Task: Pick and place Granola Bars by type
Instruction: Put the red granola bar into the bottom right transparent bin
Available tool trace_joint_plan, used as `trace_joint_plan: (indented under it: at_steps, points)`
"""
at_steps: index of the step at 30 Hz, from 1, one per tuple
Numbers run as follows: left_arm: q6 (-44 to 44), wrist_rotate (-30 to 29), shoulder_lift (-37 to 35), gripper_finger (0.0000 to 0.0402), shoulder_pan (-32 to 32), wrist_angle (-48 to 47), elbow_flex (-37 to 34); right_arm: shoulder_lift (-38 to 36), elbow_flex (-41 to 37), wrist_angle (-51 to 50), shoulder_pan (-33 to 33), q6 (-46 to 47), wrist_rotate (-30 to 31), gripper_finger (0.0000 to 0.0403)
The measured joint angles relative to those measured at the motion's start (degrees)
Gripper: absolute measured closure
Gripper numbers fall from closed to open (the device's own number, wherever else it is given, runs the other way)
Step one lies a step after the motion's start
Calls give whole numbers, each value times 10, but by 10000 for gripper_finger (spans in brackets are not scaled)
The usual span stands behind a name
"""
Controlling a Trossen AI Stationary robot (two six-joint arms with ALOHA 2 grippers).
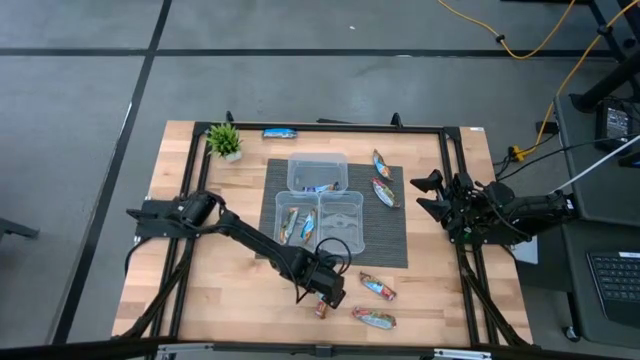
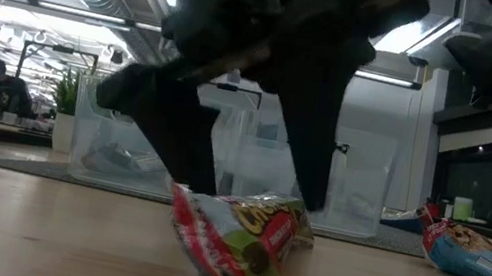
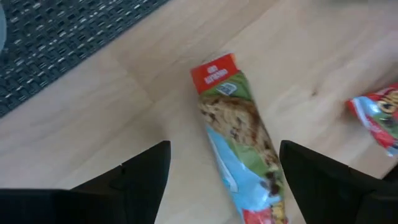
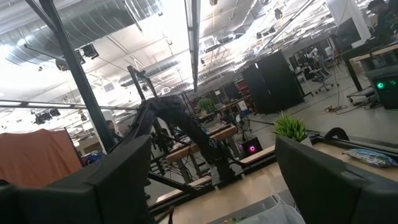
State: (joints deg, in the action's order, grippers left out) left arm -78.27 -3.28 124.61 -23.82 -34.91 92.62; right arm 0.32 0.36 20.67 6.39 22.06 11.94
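Observation:
My left gripper (image 1: pixel 323 296) hangs open near the table's near edge, over a granola bar (image 1: pixel 321 309) in a green, blue and red wrapper. In the left wrist view the bar (image 3: pixel 239 134) lies flat on the wood between my two fingers, with a gap on each side. The low view shows the same bar (image 2: pixel 242 244) below the left gripper (image 2: pixel 246 194). My right gripper (image 1: pixel 432 195) waits open at the table's right edge, pointing across the table (image 4: pixel 211 180). More bars lie on the wood (image 1: pixel 377 288) (image 1: pixel 373 318) and on the mat (image 1: pixel 383 178).
Three clear tubs (image 1: pixel 317 172) (image 1: pixel 295 222) (image 1: pixel 340 218) stand on a dark mat (image 1: pixel 390 240) mid-table, some with bars inside. A blue bar (image 1: pixel 280 132) and a small green plant (image 1: pixel 224 140) sit by the far edge. A black frame (image 1: pixel 455 250) borders the table.

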Motion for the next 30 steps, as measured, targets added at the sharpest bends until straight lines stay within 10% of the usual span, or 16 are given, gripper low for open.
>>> trace_joint_plan:
  at_steps: [13,30]
  points:
    - [-31,-7,17,132,0,-25,4,0,0,0,0,0,0,59]
    - [-56,-1,6,351,-4,-52,-2,0,0,0,0,0,0,59]
